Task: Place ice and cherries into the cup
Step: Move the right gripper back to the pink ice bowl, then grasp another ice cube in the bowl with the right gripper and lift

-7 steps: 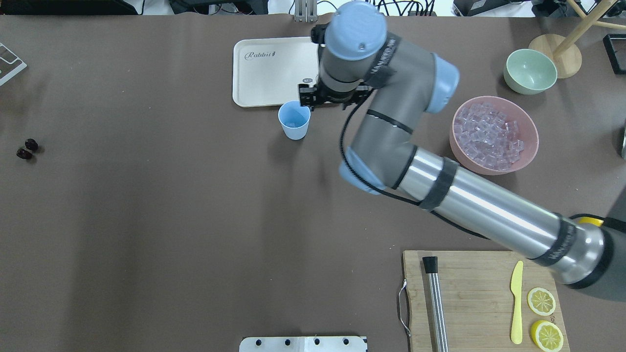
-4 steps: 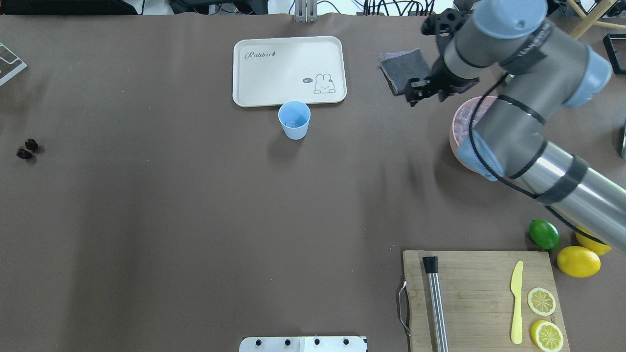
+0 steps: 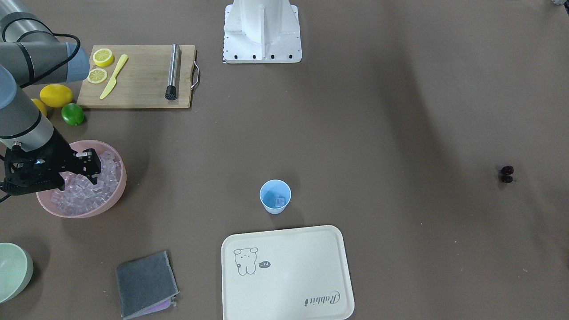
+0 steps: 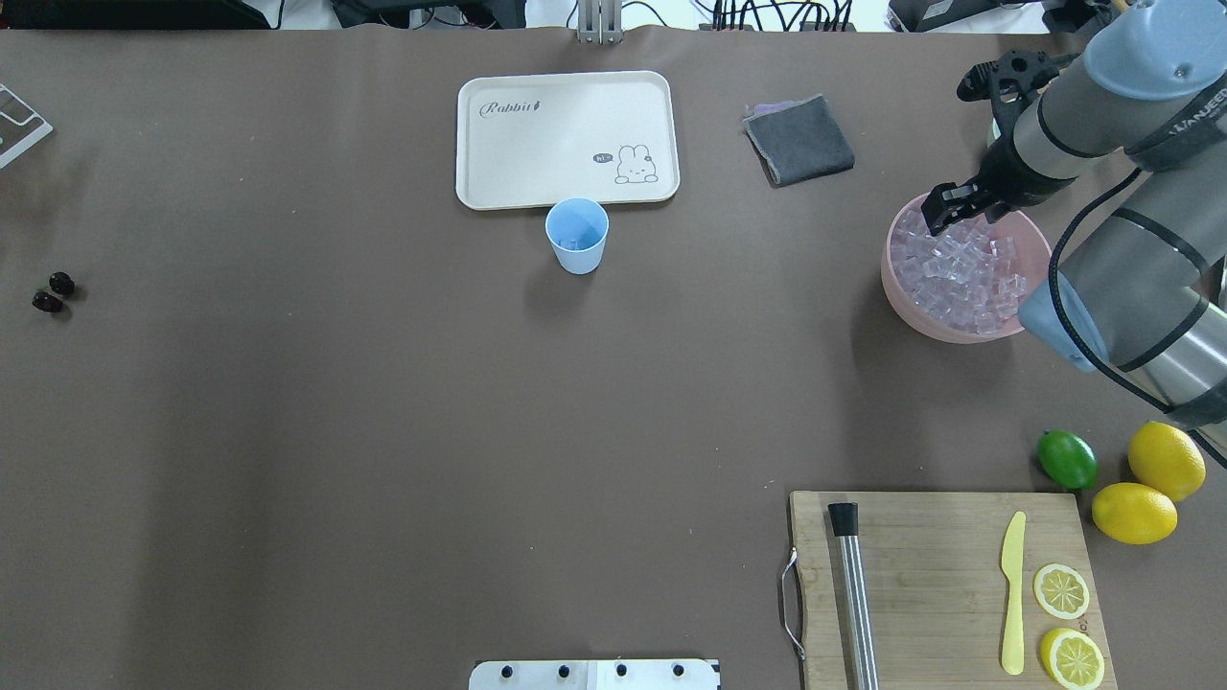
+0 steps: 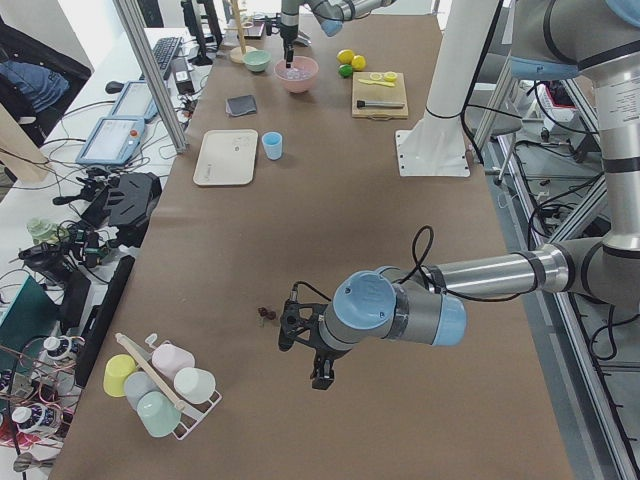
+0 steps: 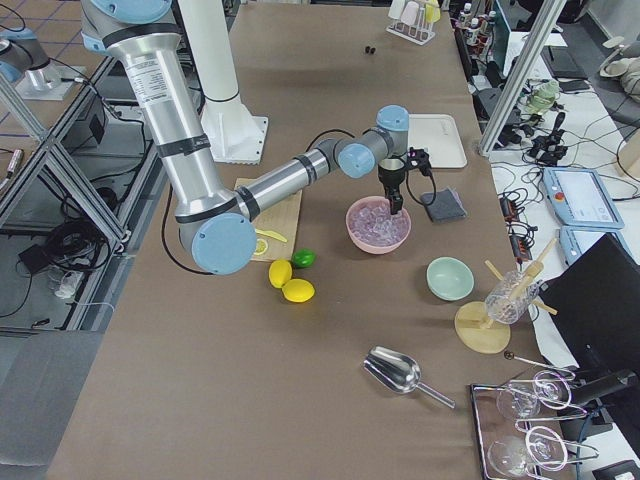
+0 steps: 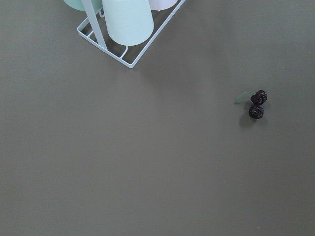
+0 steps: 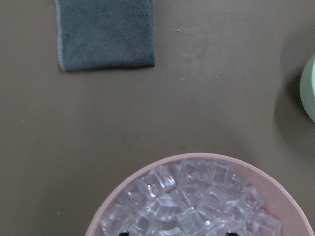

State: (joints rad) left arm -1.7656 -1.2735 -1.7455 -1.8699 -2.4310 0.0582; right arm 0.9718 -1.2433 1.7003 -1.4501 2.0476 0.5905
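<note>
Green-stemmed cherries (image 7: 257, 104), left-wrist view only

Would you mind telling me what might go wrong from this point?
The ice is heaped tightly in the pink bowl; the open right gripper over it may pinch two cubes or flick some over the rim. The cup is small and stands free, so a low drop-off could tip it. The cherries are tiny and may slip when gripped.
</note>
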